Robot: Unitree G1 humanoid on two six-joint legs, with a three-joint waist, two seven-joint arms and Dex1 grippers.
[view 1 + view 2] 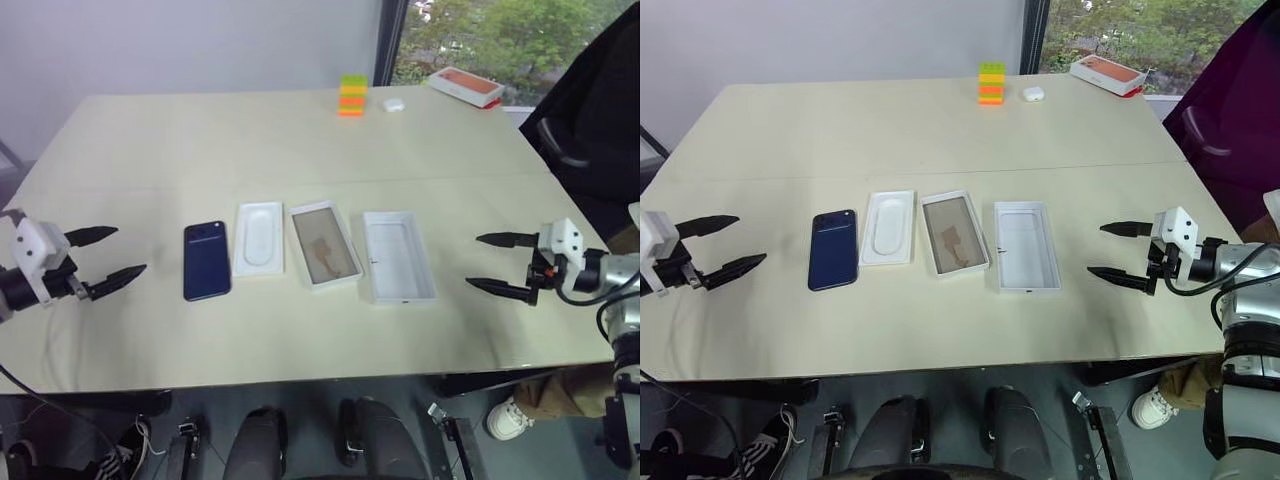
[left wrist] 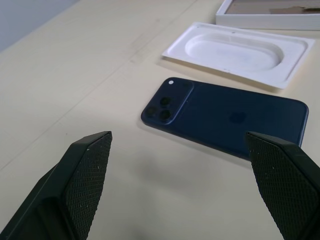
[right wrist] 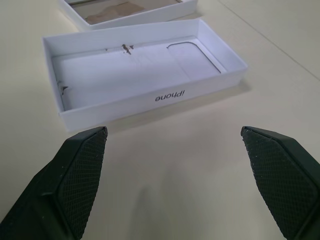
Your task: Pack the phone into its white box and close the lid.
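Waiting at either end of a cream table (image 1: 300, 130), the robot's two grippers hang just above the surface with their black fingers spread wide and nothing between them. The left gripper (image 1: 107, 260) faces the phone (image 1: 206, 260), which lies flat and back-up at the left end of a neat row, its camera cluster at the far corner. Just beside the phone sits a flat white insert (image 1: 259, 238) with a rounded recess, then the white box (image 1: 324, 244), open with its tan floor showing, then the lid (image 1: 398, 256), resting upside down with its plain white inside facing up and lettering visible on its near wall in the right wrist view. The right gripper (image 1: 496, 264) points toward that lid. The layout appears deliberate: each arm is stationed nearest the piece it would most plausibly handle, phone on the left, lid on the right, box between them. No packing step looks done. Near the table's far edge, well apart from the row, stand a stack of coloured blocks (image 1: 352, 96), a small white case (image 1: 392, 103) and an orange-topped box (image 1: 466, 86).
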